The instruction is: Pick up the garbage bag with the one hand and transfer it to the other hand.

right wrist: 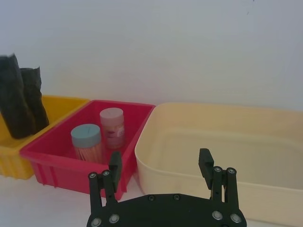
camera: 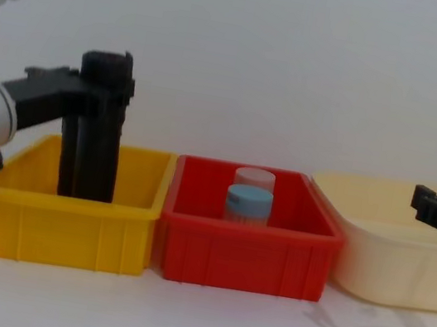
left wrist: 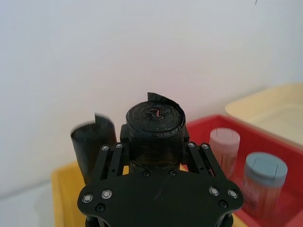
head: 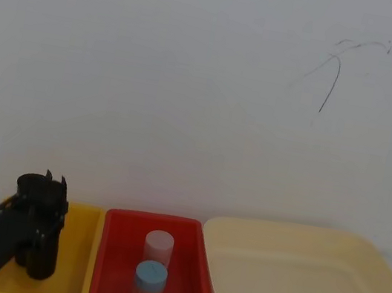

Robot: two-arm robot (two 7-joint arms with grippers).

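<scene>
The garbage bag (left wrist: 155,120) is a black crinkled roll standing upright in the yellow bin (camera: 65,226), taller than its walls (camera: 106,141). My left gripper (left wrist: 155,138) is shut on it near its top, one finger on each side. In the chest view the left gripper (camera: 102,94) reaches in from the left on a silver arm with a green light. A second black roll (left wrist: 92,144) stands just beside the held one. My right gripper (right wrist: 160,164) hangs open and holds nothing, in front of the cream tub (right wrist: 222,142), far to the right of the bag.
A red bin (camera: 241,255) sits between the yellow bin and the cream tub (camera: 386,267). It holds a blue-capped jar (camera: 248,204) and a pale pink-capped jar (camera: 255,178). A white wall rises close behind all the bins.
</scene>
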